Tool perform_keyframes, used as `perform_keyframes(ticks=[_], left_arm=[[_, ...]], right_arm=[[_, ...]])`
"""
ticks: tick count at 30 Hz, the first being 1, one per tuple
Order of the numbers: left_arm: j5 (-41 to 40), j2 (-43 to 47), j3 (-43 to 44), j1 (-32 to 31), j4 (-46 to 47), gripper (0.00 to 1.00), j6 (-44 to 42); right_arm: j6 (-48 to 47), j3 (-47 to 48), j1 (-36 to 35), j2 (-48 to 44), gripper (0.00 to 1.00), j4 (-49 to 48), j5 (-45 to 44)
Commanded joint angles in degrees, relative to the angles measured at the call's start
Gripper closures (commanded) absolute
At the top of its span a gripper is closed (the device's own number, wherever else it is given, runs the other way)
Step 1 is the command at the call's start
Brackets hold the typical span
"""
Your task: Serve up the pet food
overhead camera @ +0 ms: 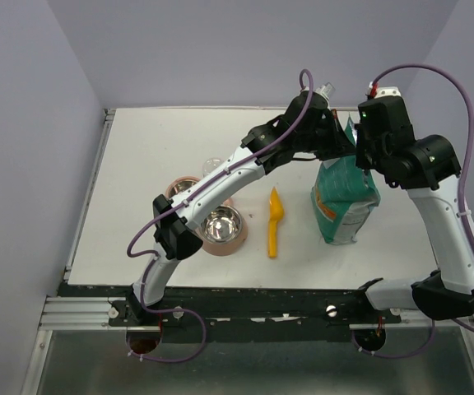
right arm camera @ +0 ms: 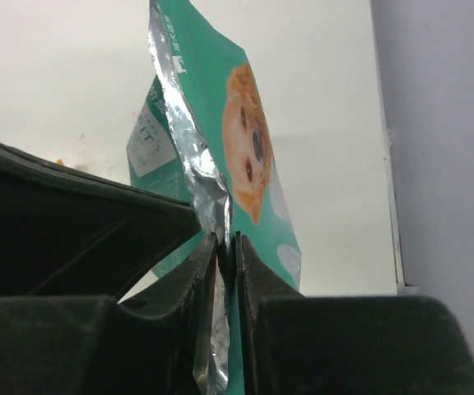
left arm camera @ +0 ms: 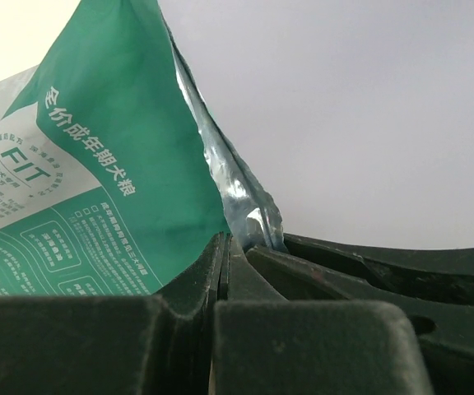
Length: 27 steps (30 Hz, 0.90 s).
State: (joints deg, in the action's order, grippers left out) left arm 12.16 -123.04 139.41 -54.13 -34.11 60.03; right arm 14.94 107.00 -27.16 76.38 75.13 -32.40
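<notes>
Pinching top edge of teal-green foil bag [overhead camera: 344, 202] with left gripper [left arm camera: 227, 243]; right gripper [right arm camera: 226, 240] around it, still part open. Pet food hidden. Left of bag: yellow plastic scoop [overhead camera: 274, 222], then shiny steel bowl [overhead camera: 220, 227]. Open white bench [overhead camera: 151, 144] rear-left.

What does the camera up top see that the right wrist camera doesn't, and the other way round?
Only the top view shows the yellow scoop and a shiny bowl. Only the right wrist view shows the dog's face printed on the green bag, and the right gripper's part-open fingers around the bag's silver edge close up. Both views show that same green bag.
</notes>
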Motion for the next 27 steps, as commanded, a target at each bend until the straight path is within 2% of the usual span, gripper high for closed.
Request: perform_keyframes(ticks=[1,7,9,13,18,21,23,25,27], left_arm=[[-1.18,-0.88,1.65,-0.54,-0.79,1.0,-0.97],[1.37,1.4,0.25,-0.01,1.76,0.98,-2.2],[1.9,2.72,-1.24,0.34,2.9,0.83,-1.76],[3.74,3.25,-1.78,0.6,4.22,0.62,0.08],[5.24,2.37,-1.87,0.43,5.28,0.52,2.37],[5.33,2.02,-1.69,0.16,6.07,0.47,2.98],[5.33,1.41,-1.34,0.16,5.9,0.49,3.69],[4.89,0.88,-1.25,0.16,4.93,0.64,4.3],[4.45,0.44,-1.69,0.08,4.67,0.66,4.31]], right_arm=[[1.05,3.38,0.0,-0.71,0.74,-0.95,3.13],[1.06,0.94,0.0,-1.14,0.77,0.71,1.82],[1.14,-0.56,0.0,-2.72,0.79,0.02,1.73],[1.23,-2.23,0.0,-4.39,0.86,-1.13,2.78],[0.97,-3.02,0.0,-4.66,0.99,-1.3,0.94],[0.71,-4.43,0.0,-4.92,0.99,-2.18,1.46],[1.58,-5.13,0.0,-5.36,0.99,-3.23,2.78],[3.07,-5.4,0.0,-5.98,0.99,-4.73,4.1],[4.3,-5.31,0.0,-6.59,0.99,-5.7,4.98]])
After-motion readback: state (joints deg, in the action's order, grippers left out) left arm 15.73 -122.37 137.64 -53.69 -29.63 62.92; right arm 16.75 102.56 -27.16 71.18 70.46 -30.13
